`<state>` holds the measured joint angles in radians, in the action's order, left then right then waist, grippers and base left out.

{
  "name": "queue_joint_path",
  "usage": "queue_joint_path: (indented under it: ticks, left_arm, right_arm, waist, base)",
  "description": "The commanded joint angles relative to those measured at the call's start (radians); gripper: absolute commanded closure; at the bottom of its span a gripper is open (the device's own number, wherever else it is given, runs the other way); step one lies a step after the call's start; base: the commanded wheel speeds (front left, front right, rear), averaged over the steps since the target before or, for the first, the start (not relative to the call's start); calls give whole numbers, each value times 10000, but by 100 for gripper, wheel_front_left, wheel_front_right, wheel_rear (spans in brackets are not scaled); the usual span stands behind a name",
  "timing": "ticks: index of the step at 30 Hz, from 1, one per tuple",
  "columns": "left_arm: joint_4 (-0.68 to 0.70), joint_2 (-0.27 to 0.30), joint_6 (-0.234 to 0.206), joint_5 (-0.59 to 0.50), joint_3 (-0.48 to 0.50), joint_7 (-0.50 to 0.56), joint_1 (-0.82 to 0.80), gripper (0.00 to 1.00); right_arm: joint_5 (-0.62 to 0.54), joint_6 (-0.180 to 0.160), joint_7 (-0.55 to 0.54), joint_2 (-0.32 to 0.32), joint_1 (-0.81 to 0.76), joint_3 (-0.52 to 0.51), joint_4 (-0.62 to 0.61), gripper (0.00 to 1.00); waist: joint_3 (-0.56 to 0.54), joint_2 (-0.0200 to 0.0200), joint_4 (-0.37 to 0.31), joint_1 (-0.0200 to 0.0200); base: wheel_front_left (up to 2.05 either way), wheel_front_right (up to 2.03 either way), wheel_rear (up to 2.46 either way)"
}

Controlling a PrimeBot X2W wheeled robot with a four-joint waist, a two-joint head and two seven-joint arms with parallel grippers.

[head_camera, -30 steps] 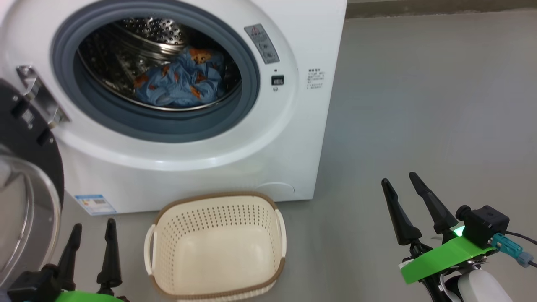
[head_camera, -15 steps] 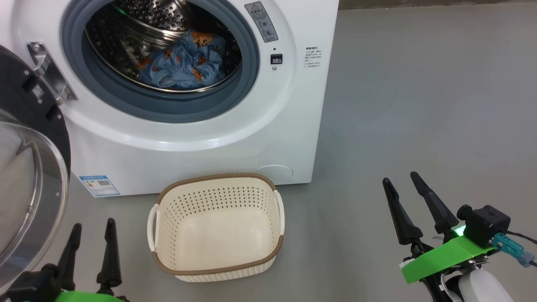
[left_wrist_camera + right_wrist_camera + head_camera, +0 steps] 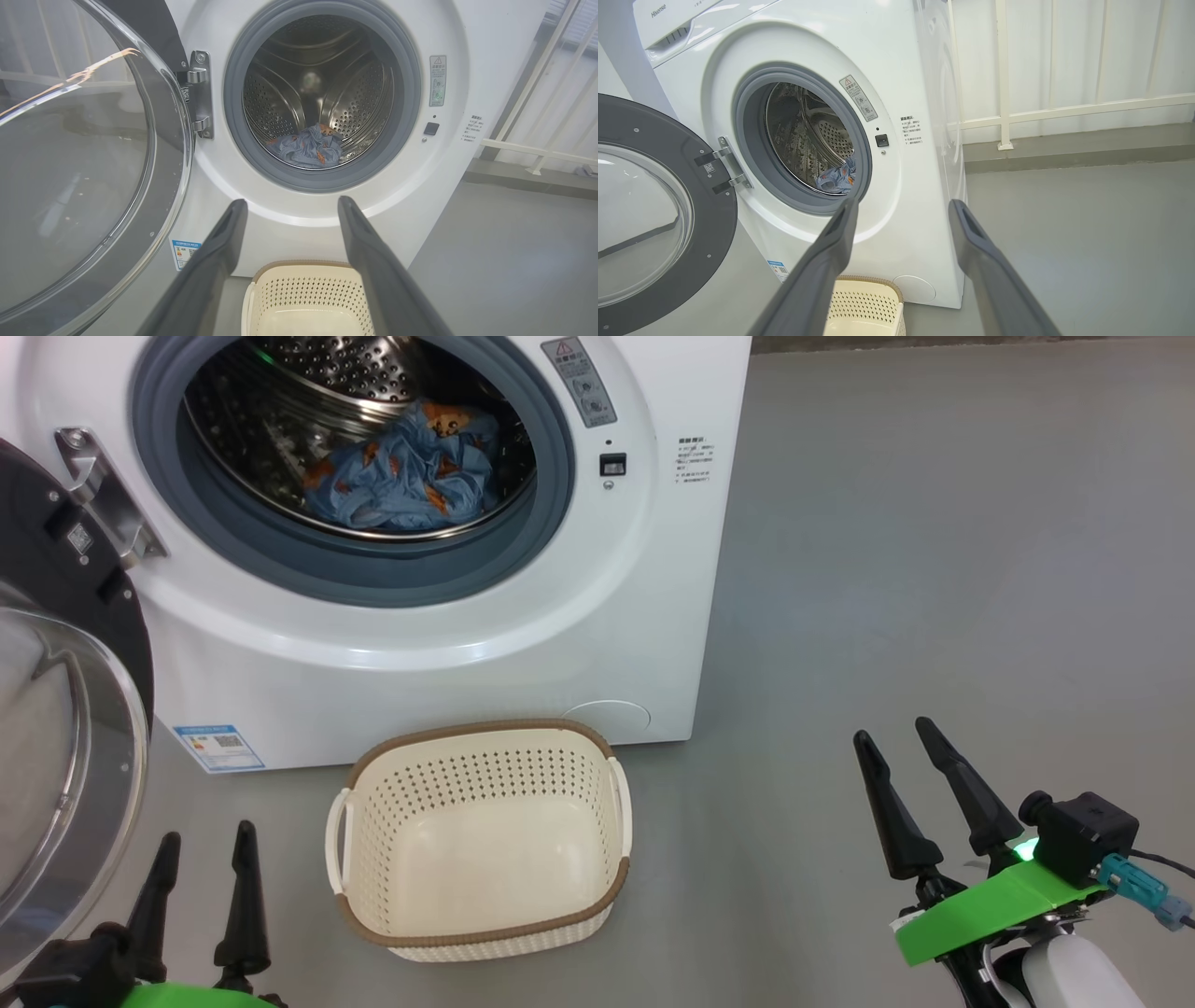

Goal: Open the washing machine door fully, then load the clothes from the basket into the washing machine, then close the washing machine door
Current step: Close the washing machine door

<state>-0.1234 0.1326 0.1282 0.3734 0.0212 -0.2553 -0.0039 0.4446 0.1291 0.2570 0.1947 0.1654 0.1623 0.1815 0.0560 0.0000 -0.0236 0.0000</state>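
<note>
Head camera, looking down: a big white front-loading washing machine stands on a grey floor. Its large round door, with a glossy black rim and a bulging clear glass centre, hangs swung wide on a metal hinge at the left. Light blue garments printed with orange-brown figures lie bunched low in the perforated steel drum. A small cream perforated plastic basket with a brown woven-look rim sits on the floor just in front of the machine, with nothing in it.

Over the last 1 second the whole picture has slid, and the machine and basket now sit higher in frame. The camera moved, probably as the robot drew back; the things themselves have not shifted. Loading looks done, and closing the door is the step left.

The left gripper, at lower left near the door glass, and the right gripper, at lower right over bare floor, each show 2 dark fingers spread apart and holding nothing.

Writing: the brand name "Hisense" reads on the top panel in the right wrist view. A blue label sticker, a grey warning label with a red triangle and a block of small black print are too small to read.
</note>
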Motion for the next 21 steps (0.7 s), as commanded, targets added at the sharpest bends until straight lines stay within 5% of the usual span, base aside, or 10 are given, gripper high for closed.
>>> queue_joint_path:
  ticks: [1,21]
  left_arm:
    - [301,132,24,-107,403,-65,-278,0]
    - [-73,-41,-146,-464,765,-65,-422,0]
  right_arm:
    - [118,16,48,58,46,176,-250,0]
    - [159,16,48,-55,0,227,-147,0]
  waist:
    - [6,0,4,0]
    - [-119,0,894,0]
  base:
    - [0,0,0]
    - [0,0,0]
